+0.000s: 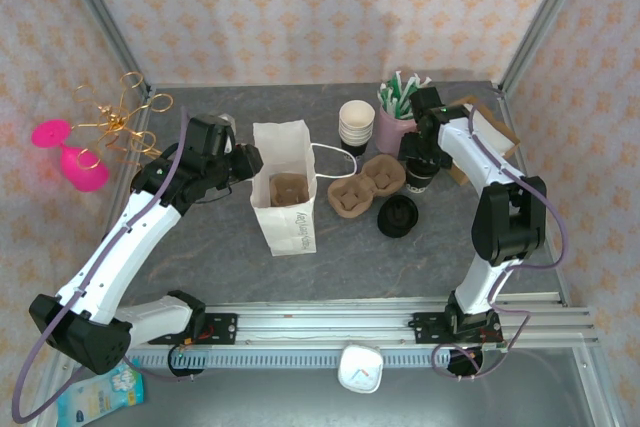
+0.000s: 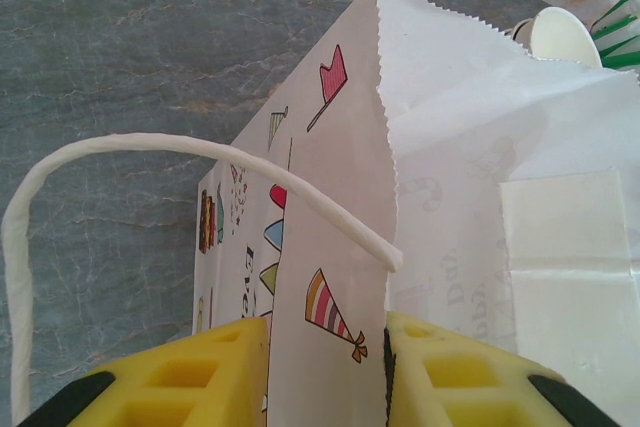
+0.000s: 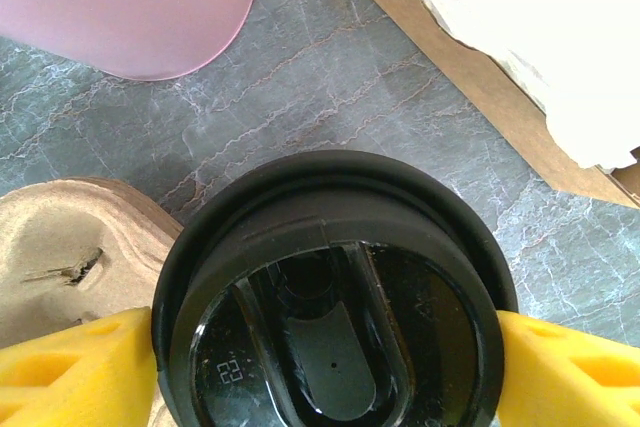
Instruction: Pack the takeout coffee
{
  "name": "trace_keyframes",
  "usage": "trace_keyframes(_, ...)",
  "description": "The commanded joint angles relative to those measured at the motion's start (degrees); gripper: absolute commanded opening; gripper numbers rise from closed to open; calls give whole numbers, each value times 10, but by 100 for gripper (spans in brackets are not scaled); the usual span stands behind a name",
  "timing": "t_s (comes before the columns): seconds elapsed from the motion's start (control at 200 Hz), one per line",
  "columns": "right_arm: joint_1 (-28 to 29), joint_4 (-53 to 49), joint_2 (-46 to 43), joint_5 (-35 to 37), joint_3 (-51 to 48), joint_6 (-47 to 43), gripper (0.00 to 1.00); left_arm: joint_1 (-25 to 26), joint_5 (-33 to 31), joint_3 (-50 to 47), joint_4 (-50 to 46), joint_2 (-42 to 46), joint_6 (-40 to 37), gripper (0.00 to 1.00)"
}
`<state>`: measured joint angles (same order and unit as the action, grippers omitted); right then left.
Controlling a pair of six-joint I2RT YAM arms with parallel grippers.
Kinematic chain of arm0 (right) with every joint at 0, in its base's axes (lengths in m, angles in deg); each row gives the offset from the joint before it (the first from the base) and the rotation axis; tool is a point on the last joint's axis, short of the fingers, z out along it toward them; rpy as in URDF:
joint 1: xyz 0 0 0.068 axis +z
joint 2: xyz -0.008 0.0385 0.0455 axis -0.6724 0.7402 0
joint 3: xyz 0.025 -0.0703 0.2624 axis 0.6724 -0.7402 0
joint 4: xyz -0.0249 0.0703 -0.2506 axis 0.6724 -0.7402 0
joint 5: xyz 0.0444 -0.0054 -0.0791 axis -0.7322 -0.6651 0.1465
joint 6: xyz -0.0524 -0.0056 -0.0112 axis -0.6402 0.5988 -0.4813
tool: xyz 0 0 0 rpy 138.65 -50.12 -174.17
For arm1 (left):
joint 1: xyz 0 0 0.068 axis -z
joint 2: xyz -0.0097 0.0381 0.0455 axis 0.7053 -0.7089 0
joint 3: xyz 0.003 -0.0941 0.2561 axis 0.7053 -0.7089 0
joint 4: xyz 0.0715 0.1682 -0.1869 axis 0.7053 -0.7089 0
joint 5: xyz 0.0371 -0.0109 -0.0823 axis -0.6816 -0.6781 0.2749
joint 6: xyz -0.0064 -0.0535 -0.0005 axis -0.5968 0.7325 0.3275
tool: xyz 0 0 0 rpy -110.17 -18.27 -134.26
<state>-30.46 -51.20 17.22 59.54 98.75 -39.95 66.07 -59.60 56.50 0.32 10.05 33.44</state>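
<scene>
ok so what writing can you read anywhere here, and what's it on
"Eve": printed on the patterned side of the paper bag by the left gripper; only the start of the word shows.
Print on the bag's side in the top view: too blurred to read.
Small raised mark on the cup lid in the right gripper: too small to read.

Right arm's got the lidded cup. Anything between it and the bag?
Yes. The cardboard carrier lies on the table between the lidded cup in the right gripper and the paper bag, and the bag's white handle juts out that way. The carrier lies low.
</scene>
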Motion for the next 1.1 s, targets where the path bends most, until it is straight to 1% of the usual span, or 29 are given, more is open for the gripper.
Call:
trace_keyframes(0.0,-8,-13,-22,17,-5,3,79,-6,-9,16,8,2,-15,36)
trace_keyframes(0.255,-18,-8,-34,12,-15,7,77,-6,-8,18,7,1,-17,36)
trace_keyframes(0.35,-19,-4,-37,7,-20,7,82,-6,-8,18,7,3,-17,36)
trace_keyframes(0.39,-19,-4,-37,7,-21,7,82,-6,-8,18,8,3,-17,36)
trace_keyframes(0.455,-19,-3,-38,8,-26,7,78,-6,-8,19,8,2,-17,36)
trace_keyframes(0.646,-21,2,-40,3,-39,7,78,-6,-10,20,8,2,-15,36)
trace_keyframes(0.731,-22,2,-40,5,-39,6,74,-6,-10,21,8,1,-17,36)
trace_keyframes(0.976,-23,-2,-50,4,-36,5,69,-6,-22,24,7,0,-20,36)
trace_keyframes(1.096,-22,-9,-65,2,-37,9,68,-6,-37,27,3,-4,-20,29)
